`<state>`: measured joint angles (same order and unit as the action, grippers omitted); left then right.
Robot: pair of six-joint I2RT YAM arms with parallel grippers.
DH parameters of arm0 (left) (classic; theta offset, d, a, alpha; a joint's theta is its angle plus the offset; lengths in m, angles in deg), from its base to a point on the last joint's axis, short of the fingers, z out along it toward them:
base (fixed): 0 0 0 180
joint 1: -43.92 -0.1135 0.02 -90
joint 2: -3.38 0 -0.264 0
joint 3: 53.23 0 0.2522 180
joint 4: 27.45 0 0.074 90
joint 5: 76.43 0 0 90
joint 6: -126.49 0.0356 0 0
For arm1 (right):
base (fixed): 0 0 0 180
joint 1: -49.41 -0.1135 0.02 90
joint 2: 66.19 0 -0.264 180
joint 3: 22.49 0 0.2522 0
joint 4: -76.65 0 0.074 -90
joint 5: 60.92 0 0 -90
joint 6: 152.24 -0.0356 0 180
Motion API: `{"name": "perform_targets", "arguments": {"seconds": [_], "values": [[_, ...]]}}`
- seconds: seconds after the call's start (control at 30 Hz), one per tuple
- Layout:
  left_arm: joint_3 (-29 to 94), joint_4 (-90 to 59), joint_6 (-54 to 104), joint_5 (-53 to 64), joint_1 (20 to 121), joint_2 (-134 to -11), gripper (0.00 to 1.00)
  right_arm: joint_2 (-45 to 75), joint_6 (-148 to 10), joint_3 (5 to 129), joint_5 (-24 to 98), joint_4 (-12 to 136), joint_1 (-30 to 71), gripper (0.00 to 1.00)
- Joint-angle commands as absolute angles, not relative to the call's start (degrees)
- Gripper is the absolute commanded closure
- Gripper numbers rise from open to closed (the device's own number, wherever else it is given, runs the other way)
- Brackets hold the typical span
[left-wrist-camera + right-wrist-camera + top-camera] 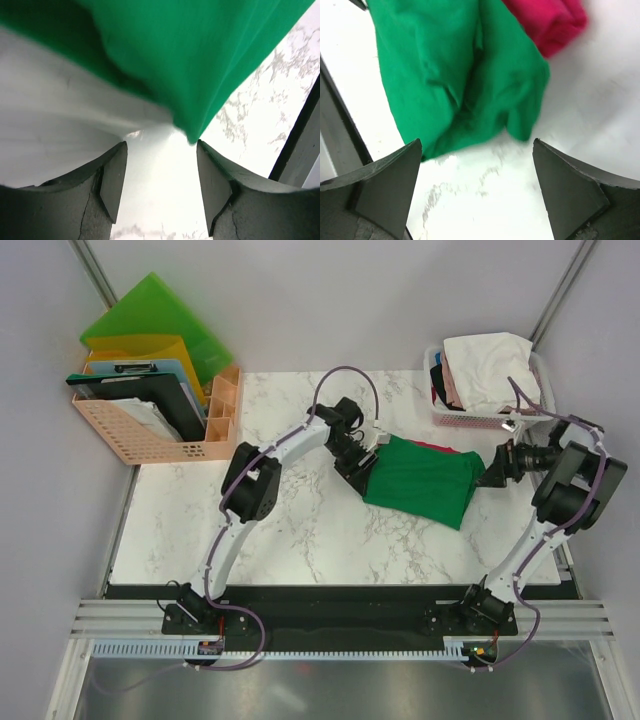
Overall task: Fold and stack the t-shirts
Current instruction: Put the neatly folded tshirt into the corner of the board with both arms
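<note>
Marble counter point(300, 540) holds the green tee point(420, 483), folded right of centre, lying over a red tee point(555, 22); left end effector point(160, 150) and right end effector point(477, 145) both gape empty at its two ends; soft, light, limp cloth, I think, so pinch corners or hem.

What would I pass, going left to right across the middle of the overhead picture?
Orange file rack → left end effector → green t-shirt → right end effector. The laundry basket and the red shirt overlap these, so they are left out.
</note>
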<state>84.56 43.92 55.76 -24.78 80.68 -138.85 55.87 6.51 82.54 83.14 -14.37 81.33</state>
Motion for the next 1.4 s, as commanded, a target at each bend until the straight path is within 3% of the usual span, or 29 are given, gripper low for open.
{"name": "perform_targets", "arguments": {"seconds": [0.0, 0.2, 0.3, 0.33, 0.47, 0.5, 0.57, 0.67, 0.73, 0.87, 1.0, 1.2, 1.37], "values": [[77.37, 42.65, 58.72, -18.34, 77.07, -132.70, 0.34, 48.69, 11.68, 82.42, 83.84, -20.70, 86.40, 0.02], [63.41, 37.65, 60.04, -17.02, 69.60, -119.17, 0.34, 37.27, 15.11, 73.91, 79.20, -20.79, 91.42, 0.02], [54.71, 33.28, 58.65, -10.62, 67.39, -111.95, 0.37, 29.45, 15.55, 67.94, 78.56, -20.43, 92.21, 0.02], [51.36, 30.55, 58.03, -5.90, 66.87, -104.62, 0.37, 24.99, 14.59, 66.61, 79.78, -19.30, 92.30, 0.02], [35.10, 17.80, 55.57, 3.19, 63.80, -85.95, 0.35, 15.56, -7.85, 63.87, 79.28, -4.92, 85.73, 0.02], [34.11, 15.69, 55.04, 4.07, 62.31, -83.22, 0.34, 13.28, -19.58, 63.61, 77.61, -0.09, 80.92, 0.02], [32.44, 14.44, 54.95, 5.13, 56.25, -76.18, 0.32, 11.51, -27.22, 63.87, 69.71, 10.82, 74.75, 0.02], [32.34, 15.22, 54.77, 1.54, 46.67, -70.73, 0.30, 12.19, -36.21, 66.31, 61.36, 19.29, 64.81, 0.02], [30.76, 17.06, 55.91, -1.89, 42.19, -68.61, 0.30, 18.94, -40.06, 69.48, 61.86, 19.38, 61.98, 0.02], [24.28, 18.13, 58.02, -3.48, 41.46, -63.43, 0.29, 32.66, -44.03, 80.36, 67.30, 17.89, 61.63, 0.02], [20.75, 17.78, 58.46, -2.43, 41.29, -59.47, 0.29, 39.44, -47.03, 85.22, 63.29, 19.55, 59.27, 0.02], [17.23, 14.27, 55.83, 0.11, 40.67, -56.48, 0.29, 37.36, -45.36, 82.17, 51.96, 19.82, 52.42, 0.02], [12.92, 9.87, 53.45, 1.88, 40.06, -52.69, 0.28, 26.11, -46.76, 67.77, 28.00, 31.84, 44.32, 0.02]]}}
